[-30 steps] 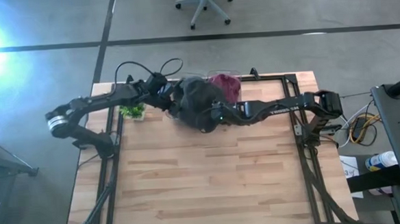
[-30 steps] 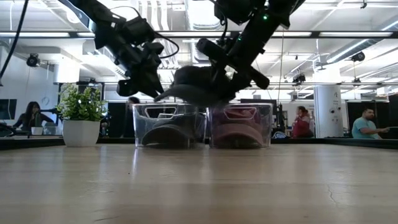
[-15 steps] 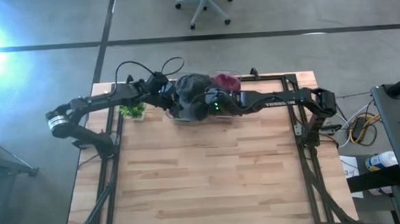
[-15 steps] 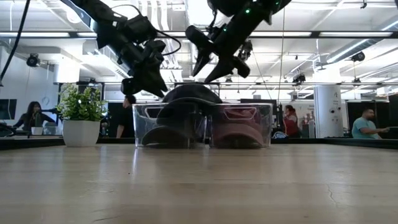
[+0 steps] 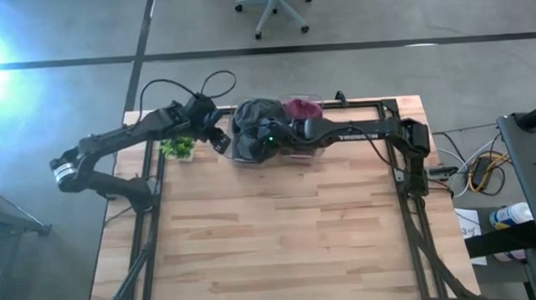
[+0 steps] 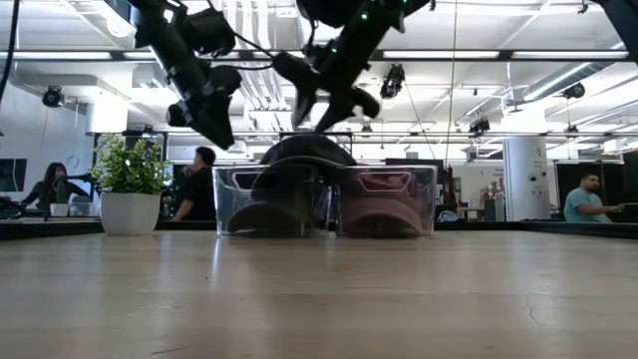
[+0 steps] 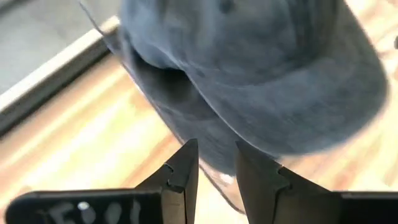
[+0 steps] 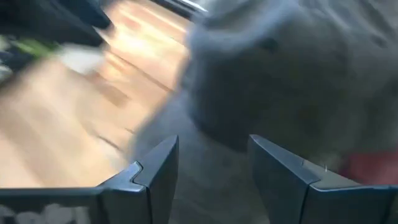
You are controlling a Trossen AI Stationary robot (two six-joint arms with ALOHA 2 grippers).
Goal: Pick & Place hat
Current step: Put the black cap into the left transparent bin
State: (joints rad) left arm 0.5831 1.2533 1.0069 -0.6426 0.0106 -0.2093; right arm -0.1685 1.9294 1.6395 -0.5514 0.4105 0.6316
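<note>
We see the hat [image 5: 251, 125] resting atop the bin [image 6: 271, 199] at 12 o'clock, placement seemingly done, as the right gripper [image 6: 311, 95] hangs open and empty above it and the left gripper [image 6: 204, 112], fingers narrowly apart and empty, sits at its 9 o'clock.

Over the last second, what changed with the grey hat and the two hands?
The grey hat went from hanging between both hands to lying on the left clear bin. Both let go: the right hand rose open above it, the left hand drew back, empty. The bins, maroon hat and plant stayed.

- Hat [image 6: 299, 152] sits on top of the left bin [image 6: 271, 201], at the table's [image 5: 281, 232] far edge.
- Right bin [image 6: 387, 201] stands just beside it, apparently touching.
- Plant [image 6: 127, 189] stands left of both.
</note>
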